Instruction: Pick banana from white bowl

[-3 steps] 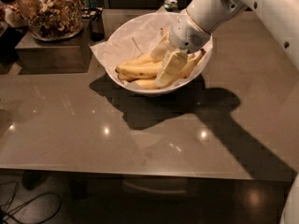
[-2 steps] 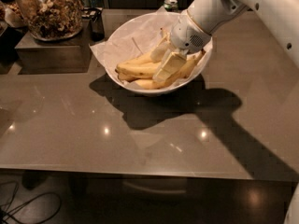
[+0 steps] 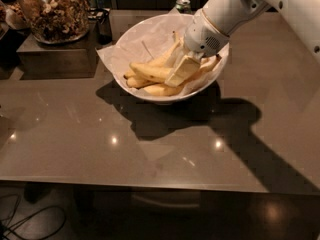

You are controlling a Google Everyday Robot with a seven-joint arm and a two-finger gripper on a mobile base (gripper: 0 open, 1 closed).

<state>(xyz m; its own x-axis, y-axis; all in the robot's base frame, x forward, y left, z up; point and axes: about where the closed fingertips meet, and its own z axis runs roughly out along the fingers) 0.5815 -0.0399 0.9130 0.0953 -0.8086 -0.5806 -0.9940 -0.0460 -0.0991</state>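
I am seeing the gripper sitting low inside the white bowl, lying across the pile of bananas; I cannot tell whether it is gripping anything. The banana is lying in the bowl just left of the gripper, on the crinkled paper. The bowl is resting at the far middle of the brown table. A glass jar of brown snacks is standing far left, and a can is standing just behind the bowl.
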